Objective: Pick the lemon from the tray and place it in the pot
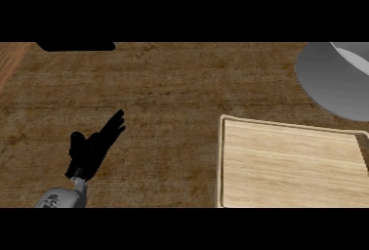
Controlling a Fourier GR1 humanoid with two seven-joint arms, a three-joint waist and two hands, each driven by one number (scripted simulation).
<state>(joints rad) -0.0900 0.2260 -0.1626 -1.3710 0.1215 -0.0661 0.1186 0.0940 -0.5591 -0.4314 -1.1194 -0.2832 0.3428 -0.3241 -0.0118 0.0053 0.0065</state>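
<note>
While your left hand (92, 151) is resting open at the left of the worktop (166, 88), fingers (115, 124) straight and holding nothing, you are seeing no lemon on the tray (288, 166), so it is perhaps already lying in the pot (328, 83), whose inside is hardly showing.

The pot (328, 78) and tray (288, 166) run past the right edge.

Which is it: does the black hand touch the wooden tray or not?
Apart. The head view shows bare counter between the left hand and the tray.
</note>
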